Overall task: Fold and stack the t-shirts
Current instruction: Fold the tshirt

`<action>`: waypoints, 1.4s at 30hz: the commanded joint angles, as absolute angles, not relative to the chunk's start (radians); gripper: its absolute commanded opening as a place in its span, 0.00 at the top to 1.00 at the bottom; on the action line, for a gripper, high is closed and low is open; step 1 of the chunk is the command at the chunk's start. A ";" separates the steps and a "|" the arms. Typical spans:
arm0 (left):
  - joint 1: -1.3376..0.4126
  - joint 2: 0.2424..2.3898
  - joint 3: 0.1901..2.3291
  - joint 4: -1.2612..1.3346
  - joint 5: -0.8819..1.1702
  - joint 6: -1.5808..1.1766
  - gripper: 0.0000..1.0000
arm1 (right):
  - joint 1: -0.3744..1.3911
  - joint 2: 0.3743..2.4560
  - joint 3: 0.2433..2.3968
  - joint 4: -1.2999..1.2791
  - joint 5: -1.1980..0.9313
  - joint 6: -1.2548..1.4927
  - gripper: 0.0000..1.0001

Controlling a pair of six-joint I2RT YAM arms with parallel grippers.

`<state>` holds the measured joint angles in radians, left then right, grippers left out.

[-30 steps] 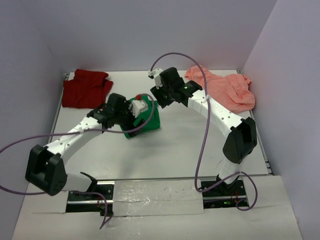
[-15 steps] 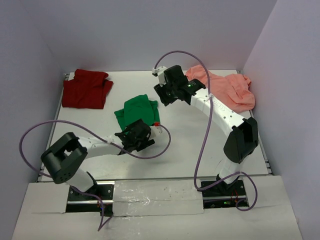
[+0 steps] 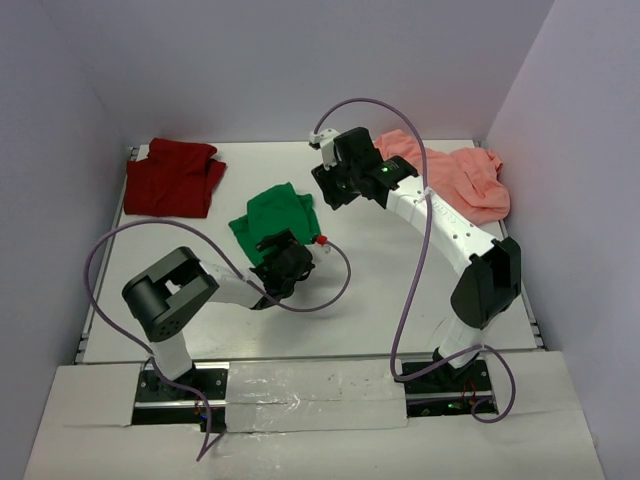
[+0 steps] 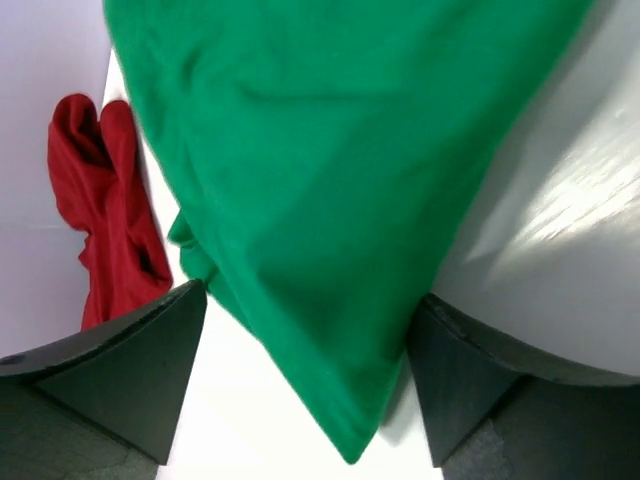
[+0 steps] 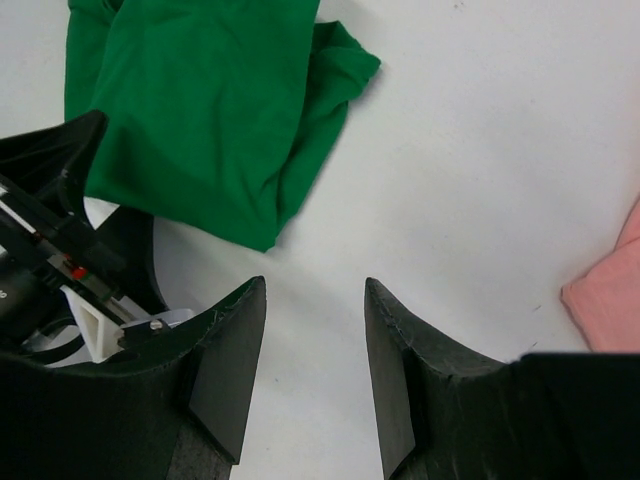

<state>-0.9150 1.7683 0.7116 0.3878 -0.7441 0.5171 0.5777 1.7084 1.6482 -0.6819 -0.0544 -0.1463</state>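
Note:
The bright green t-shirt (image 3: 272,213) lies bunched and folded at the table's middle. My left gripper (image 3: 285,262) sits low at its near edge. In the left wrist view my left gripper (image 4: 312,300) is open, with a corner of the green t-shirt (image 4: 320,180) lying between the wide-apart jaws. My right gripper (image 3: 335,186) hovers just right of the green t-shirt (image 5: 200,110); in its wrist view my right gripper (image 5: 310,340) is open and empty. The dark red t-shirt (image 3: 172,178) lies at the back left. The salmon pink t-shirt (image 3: 455,180) lies crumpled at the back right.
The white table (image 3: 400,290) has grey walls on three sides. The dark red t-shirt also shows in the left wrist view (image 4: 100,200). An edge of the salmon t-shirt (image 5: 610,290) shows in the right wrist view. Purple cables loop off both arms.
My left gripper has come down to the near edge of the green t-shirt and started to close. The right gripper has drifted slightly right.

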 commanded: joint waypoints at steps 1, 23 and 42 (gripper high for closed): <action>-0.925 1.850 0.724 0.278 -0.589 0.471 0.25 | 0.571 1.649 1.683 -0.686 -0.071 -0.141 0.49; -0.642 1.583 1.087 -0.035 -0.443 0.406 1.00 | 0.523 1.580 1.641 -0.680 -0.161 -0.118 0.49; -0.505 1.617 1.207 -0.129 -0.308 0.434 1.00 | 0.496 1.531 1.600 -0.663 -0.161 -0.124 0.49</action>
